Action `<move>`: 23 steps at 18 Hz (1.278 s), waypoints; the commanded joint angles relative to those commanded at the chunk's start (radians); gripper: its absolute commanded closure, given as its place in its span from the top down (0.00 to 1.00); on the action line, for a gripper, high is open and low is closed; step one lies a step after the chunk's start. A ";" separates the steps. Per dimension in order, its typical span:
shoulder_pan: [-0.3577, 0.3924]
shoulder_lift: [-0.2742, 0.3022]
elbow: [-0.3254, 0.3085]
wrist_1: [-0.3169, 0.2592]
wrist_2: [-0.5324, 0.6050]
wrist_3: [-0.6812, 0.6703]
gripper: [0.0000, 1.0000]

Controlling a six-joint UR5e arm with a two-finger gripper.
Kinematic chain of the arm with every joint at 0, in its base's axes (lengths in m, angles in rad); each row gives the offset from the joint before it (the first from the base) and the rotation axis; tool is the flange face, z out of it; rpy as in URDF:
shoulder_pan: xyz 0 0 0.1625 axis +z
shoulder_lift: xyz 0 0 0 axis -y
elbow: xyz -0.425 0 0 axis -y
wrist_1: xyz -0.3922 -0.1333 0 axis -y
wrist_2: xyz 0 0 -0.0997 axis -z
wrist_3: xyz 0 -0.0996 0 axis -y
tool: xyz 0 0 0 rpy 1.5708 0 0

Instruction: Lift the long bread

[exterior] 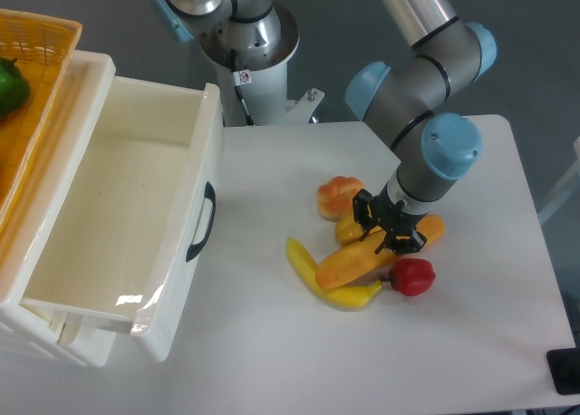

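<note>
We see the long bread (349,262) lying diagonally on the white table (272,342), long axis from lower-left to upper-right; lower-left end rests over the banana (313,275), upper-right end shows past the gripper by the table's right half. It sits approx centre-right of the table, between the bun (338,194) above and the red pepper (412,275) below-right.

Arm comes in from top, elbow joint w/ blue caps bent over the table, wrist pointing down at the loaf. Gripper (388,232) is black, right on the bread's upper part, fingers either side of it; looks closed on the loaf, tho we can't tell if it's lifted off the table.

Count: 1 long bread, 1 banana, 1 bun, 1 red pepper, 1 small orange-yellow item (348,228) just beside the gripper, partly hidden, can't ID it. Left side: 1 white drawer box (136,207), pulled open, w/ dark handle (203,223). Top-left: 1 yellow basket (36,43) w/ 1 green item (11,86) in it.
</note>
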 joint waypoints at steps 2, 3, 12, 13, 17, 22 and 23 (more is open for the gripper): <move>-0.006 -0.002 -0.011 0.000 0.003 -0.009 0.00; -0.009 -0.005 -0.012 0.000 0.005 -0.024 0.18; -0.068 -0.080 0.017 0.048 0.005 -0.155 0.83; -0.068 -0.084 0.018 0.064 0.005 -0.155 0.83; -0.069 -0.098 0.017 0.087 0.005 -0.153 0.83; -0.071 -0.083 0.008 0.084 0.041 -0.143 1.00; -0.071 -0.081 0.008 0.083 0.057 -0.143 1.00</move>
